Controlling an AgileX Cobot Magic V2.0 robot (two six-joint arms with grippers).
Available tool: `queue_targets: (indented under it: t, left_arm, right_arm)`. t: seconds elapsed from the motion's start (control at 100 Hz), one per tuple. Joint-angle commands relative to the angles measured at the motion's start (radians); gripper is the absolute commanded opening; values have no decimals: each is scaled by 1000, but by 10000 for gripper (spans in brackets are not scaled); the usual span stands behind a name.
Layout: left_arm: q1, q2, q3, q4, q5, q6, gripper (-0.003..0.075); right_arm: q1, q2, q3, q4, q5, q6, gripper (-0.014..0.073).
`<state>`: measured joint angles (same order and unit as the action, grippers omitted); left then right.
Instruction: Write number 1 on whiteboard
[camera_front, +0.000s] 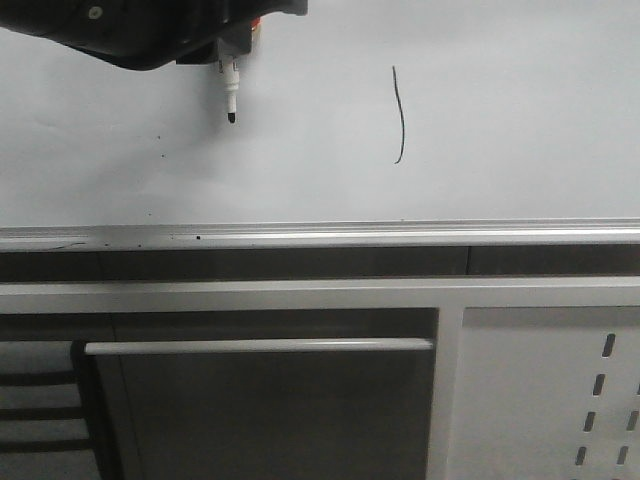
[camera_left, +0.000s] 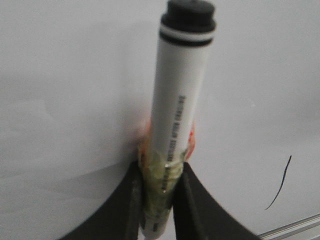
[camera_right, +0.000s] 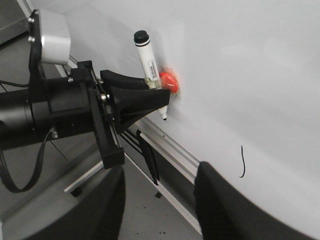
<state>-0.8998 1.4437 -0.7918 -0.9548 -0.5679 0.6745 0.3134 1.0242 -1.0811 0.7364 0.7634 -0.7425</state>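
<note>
Standing drawn on the whiteboard (camera_front: 520, 120), the number 1 (camera_front: 399, 115) is a thin black curved stroke. Well apart from it, the left hand (camera_right: 159, 92) pinches a marker (camera_front: 232, 98). The right hand (camera_right: 160, 200) is spread open.

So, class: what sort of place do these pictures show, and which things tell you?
Probably a lab or workshop: a wall-mounted whiteboard with an aluminium rail, and a slotted grey metal panel below.

Marker (camera_front: 231, 100) sits left of the number 1 (camera_front: 399, 115), both on the whiteboard (camera_front: 500, 150), above its bottom rail (camera_front: 400, 234).
</note>
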Motion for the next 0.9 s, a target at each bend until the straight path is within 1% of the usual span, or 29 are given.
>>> queue_targets:
  t: [0.0,0.47,0.54,0.74,0.89]
  left_arm:
    - [27,-17,-33,0,-81,-11,-20]
    - [27,-17,-33,0,-80,-11,-12]
    - [27,-17,-33,0,-80,-11,15]
    - [27,-17,-33,0,-80,-11,128]
    - [27,-17,-33,0,-80,-11,137]
  right_arm:
    - [-7,-19,-32,37,-40,-1,292]
    - [-7,-19,-32,37,-39,-1,292]
    - [-7,-19,-32,37,-39,-1,292]
    - [-7,-19,-32,37,-39,-1,292]
    - [-7,-19,-32,37,-39,-1,292]
